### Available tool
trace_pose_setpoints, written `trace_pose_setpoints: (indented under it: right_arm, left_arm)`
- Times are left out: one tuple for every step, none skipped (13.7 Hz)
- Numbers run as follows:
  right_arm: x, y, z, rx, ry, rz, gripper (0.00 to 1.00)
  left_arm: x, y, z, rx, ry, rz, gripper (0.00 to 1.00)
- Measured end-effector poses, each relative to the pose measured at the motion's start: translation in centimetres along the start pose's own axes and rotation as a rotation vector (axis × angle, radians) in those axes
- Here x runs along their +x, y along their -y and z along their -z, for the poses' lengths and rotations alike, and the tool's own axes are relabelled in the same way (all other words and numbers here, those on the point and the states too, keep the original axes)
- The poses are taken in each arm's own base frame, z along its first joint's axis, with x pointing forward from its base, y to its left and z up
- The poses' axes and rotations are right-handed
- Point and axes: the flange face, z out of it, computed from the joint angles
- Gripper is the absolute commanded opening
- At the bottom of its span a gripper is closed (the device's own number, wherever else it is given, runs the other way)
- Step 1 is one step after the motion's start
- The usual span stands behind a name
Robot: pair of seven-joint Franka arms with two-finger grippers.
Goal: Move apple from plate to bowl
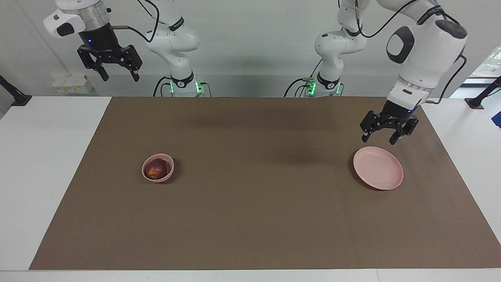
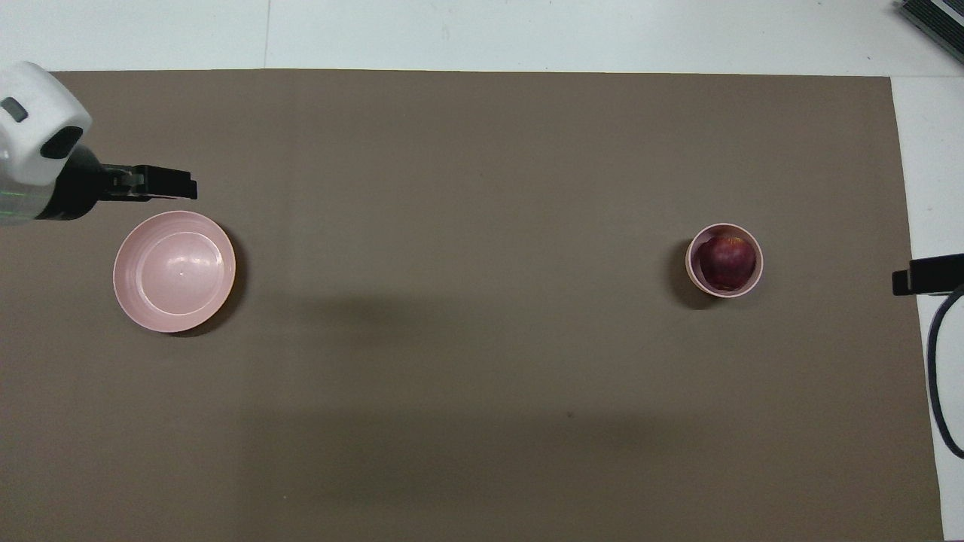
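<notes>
**Apple in bowl, plate bare**

Apple (image 1: pixel 156 169) resting inside bowl (image 1: pixel 169 171), toward the right arm's end of the brown mat (image 1: pixel 250 219). Plate (image 1: pixel 378 167) lying well apart from it, toward the left arm's end, with nothing on it. Left gripper (image 1: pixel 384 135) hanging high above the plate's rim nearest the robots, fingers spread wide, holding nothing. Right gripper (image 1: pixel 119 74) raised high at its own end of the table, waiting, fingers likewise wide apart and bare
</notes>
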Motion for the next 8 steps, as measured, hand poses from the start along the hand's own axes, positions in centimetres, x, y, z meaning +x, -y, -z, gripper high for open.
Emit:
trace_pose_setpoints:
  right_arm:
    - [0.1, -0.1, -0.2, -0.009, 0.004, -0.001, 1.0]
    - [0.3, -0.1, -0.5, -0.016, 0.008, -0.001, 1.0]
    - [0.4, -0.2, -0.6, -0.021, 0.012, -0.002, 1.0]
    - [0.4, -0.2, -0.7, -0.024, 0.014, -0.002, 1.0]
    - [0.4, -0.2, -0.8, -0.025, 0.018, -0.002, 1.0]
    - [0.3, -0.2, -0.9, -0.025, 0.021, -0.002, 1.0]
    - [0.3, -0.2, -0.9, -0.025, 0.022, -0.002, 1.0]
    - [0.3, -0.3, -0.9, -0.025, 0.024, -0.003, 1.0]
  left_arm:
    - [0.1, 0.4, 2.0, 0.005, 0.0, 0.006, 1.0]
    - [-0.1, 1.2, 3.9, 0.01, 0.003, 0.018, 1.0]
    - [-0.3, 2.0, 5.5, 0.014, 0.012, 0.032, 1.0]
    - [-0.7, 2.7, 7.1, 0.016, 0.025, 0.044, 1.0]
    - [-1.1, 3.1, 8.6, 0.019, 0.038, 0.049, 1.0]
    - [-1.6, 3.3, 9.9, 0.029, 0.055, 0.049, 1.0]
    - [-2.0, 3.2, 10.9, 0.041, 0.074, 0.045, 1.0]
    - [-2.4, 3.2, 11.9, 0.049, 0.09, 0.043, 1.0]
